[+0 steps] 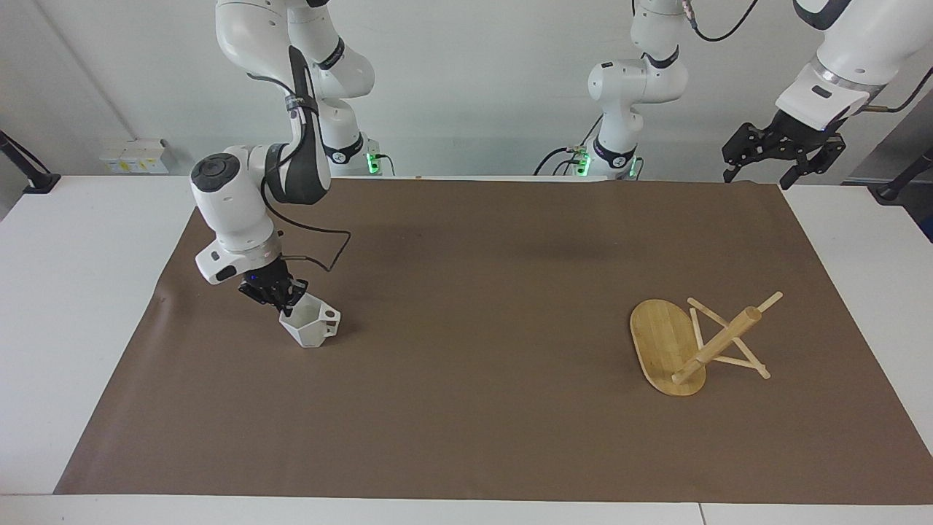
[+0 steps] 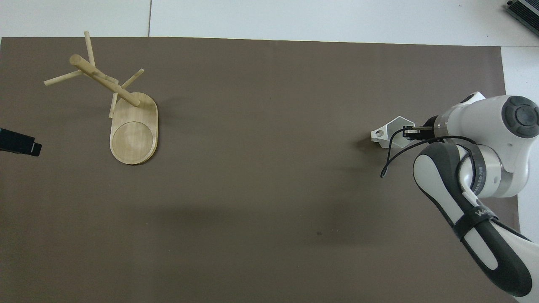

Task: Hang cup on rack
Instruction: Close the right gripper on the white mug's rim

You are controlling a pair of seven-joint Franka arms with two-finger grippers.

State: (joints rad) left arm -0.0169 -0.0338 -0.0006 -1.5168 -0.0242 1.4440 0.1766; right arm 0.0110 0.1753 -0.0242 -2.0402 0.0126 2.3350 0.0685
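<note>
In the facing view, the right claw [image 1: 286, 297] is seen clamped together on the rim of the cup [image 1: 311, 326], which sits on the brown mat toward the right arm's end of the bench, while the left claw [image 1: 782, 154] waits spread apart in the air. In the overhead view, the rack [image 2: 126, 113] is seen standing upright toward the left arm's end, well apart from the cup [image 2: 389, 135]; the cup is judged grasped, with lifting, carrying and hanging left.

Right claw [image 1: 284, 300] on cup [image 1: 312, 325] rim
</note>
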